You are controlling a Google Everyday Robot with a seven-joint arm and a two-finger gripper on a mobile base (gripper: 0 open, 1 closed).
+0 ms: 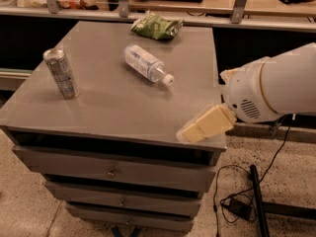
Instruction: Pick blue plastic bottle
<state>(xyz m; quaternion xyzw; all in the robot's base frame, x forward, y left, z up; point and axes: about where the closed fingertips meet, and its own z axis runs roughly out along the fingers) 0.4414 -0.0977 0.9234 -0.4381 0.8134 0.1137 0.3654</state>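
The blue plastic bottle (146,64) lies on its side near the middle of the grey cabinet top (108,107), its white cap pointing to the front right. My gripper (190,132) hangs over the front right corner of the top, at the end of the white arm (269,90) that comes in from the right. It is well short of the bottle, to its front right, and holds nothing.
A silver drink can (61,73) stands upright at the left of the top. A green snack bag (157,26) lies at the back edge. Behind is a counter with metal posts. Cables (237,201) lie on the floor at the right.
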